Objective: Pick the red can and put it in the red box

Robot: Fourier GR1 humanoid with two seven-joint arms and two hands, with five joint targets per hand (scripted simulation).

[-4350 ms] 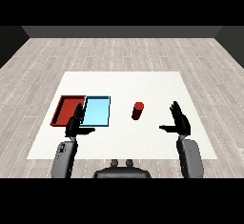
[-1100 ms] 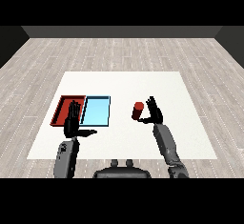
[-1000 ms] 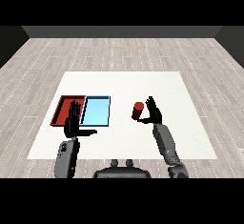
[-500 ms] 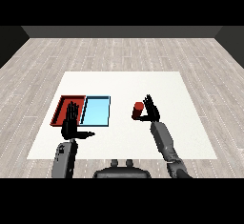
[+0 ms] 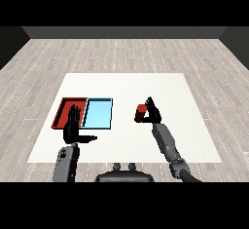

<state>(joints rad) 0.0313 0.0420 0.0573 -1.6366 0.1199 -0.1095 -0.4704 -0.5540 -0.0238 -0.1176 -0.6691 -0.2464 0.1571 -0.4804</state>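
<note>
The red can (image 5: 141, 112) stands upright on the white table (image 5: 126, 84), right of the two trays. My right hand (image 5: 151, 112) is against the can's right side with its fingers curled round it. The red tray (image 5: 65, 111) lies at the left with the light blue tray (image 5: 98, 113) beside it on its right. My left hand (image 5: 73, 127) is held up with straight fingers and thumb out, in front of the red tray's near edge, holding nothing.
The white table (image 5: 194, 125) stands on a grey wooden floor (image 5: 121, 52). Both trays hold nothing.
My right hand has swung in from the right to the can and its fingers have closed round it. The left hand has shifted slightly.
</note>
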